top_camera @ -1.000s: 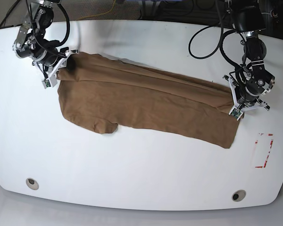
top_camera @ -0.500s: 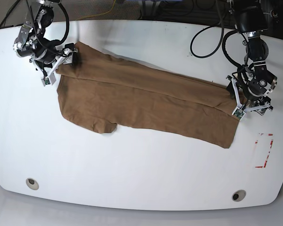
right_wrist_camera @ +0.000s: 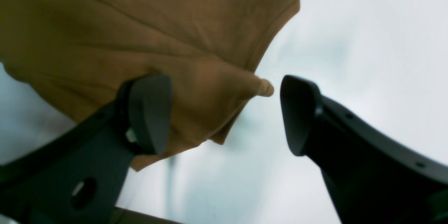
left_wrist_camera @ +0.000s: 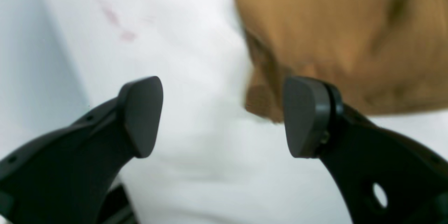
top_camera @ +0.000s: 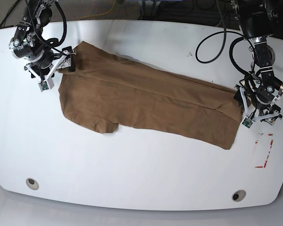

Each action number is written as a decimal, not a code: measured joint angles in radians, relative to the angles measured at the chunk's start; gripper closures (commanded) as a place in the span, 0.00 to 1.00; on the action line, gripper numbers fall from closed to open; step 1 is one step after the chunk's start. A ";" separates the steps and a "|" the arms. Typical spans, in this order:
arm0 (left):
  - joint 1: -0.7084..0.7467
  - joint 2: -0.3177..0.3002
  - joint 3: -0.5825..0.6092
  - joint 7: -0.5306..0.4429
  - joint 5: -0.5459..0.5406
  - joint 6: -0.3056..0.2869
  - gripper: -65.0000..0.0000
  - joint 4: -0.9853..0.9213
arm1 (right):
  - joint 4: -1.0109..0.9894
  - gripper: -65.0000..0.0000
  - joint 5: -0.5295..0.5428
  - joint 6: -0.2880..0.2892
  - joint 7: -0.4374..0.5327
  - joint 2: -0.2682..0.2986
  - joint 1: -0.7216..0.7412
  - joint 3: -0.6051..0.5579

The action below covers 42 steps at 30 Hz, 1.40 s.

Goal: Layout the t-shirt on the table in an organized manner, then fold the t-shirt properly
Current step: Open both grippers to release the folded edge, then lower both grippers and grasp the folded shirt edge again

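Observation:
The tan-brown t-shirt point(top_camera: 141, 101) lies stretched in a long wrinkled band across the white table point(top_camera: 141, 165), from the far left down to the right. My left gripper point(top_camera: 244, 109) is open just off the shirt's right end. In the left wrist view the left gripper point(left_wrist_camera: 224, 117) has table and a t-shirt point(left_wrist_camera: 336, 42) corner between its fingers, the corner lying beside the right finger. My right gripper point(top_camera: 56, 69) is open at the shirt's far-left corner. In the right wrist view the right gripper point(right_wrist_camera: 224, 112) stands wide apart, with a loose t-shirt point(right_wrist_camera: 157, 35) corner reaching into the gap.
A red dashed rectangle mark point(top_camera: 265, 150) sits just below the left gripper near the table's right edge. Two round grey holes point(top_camera: 32, 182) point(top_camera: 238, 195) lie near the front edge. Black cables point(top_camera: 212, 44) loop over the back right.
Both grippers have opened and let go of the shirt's ends. Each has drawn slightly outward, and the shirt's far-left corner has settled further back.

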 measured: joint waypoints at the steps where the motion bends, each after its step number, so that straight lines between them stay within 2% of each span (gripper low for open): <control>1: 0.002 -0.003 0.002 -0.003 -0.001 -0.001 0.23 0.016 | 0.000 0.28 0.000 0.000 -0.002 -0.001 -0.001 0.000; 13: 0.006 -0.010 -0.001 -0.002 -0.003 -0.001 0.23 0.137 | 0.009 0.29 0.005 0.005 0.003 -0.013 0.013 0.031; 18: 0.010 0.021 -0.065 -0.002 -0.004 -0.004 0.23 0.136 | 0.008 0.29 -0.007 0.005 0.071 -0.019 0.007 0.097; 21: 0.008 0.050 -0.109 -0.008 0.005 -0.001 0.23 0.135 | 0.008 0.29 -0.010 0.024 0.095 -0.022 0.001 0.105; 30: 0.009 0.181 -0.247 -0.230 0.008 -0.003 0.23 0.135 | 0.007 0.29 -0.019 0.034 0.139 -0.075 -0.033 0.146; 36: 0.028 0.221 -0.270 -0.367 0.008 -0.001 0.23 0.134 | 0.008 0.29 -0.016 0.033 0.238 -0.104 -0.064 0.145; 42: 0.065 0.232 -0.268 -0.462 0.009 -0.005 0.23 0.122 | 0.006 0.29 -0.018 0.033 0.252 -0.133 -0.080 0.145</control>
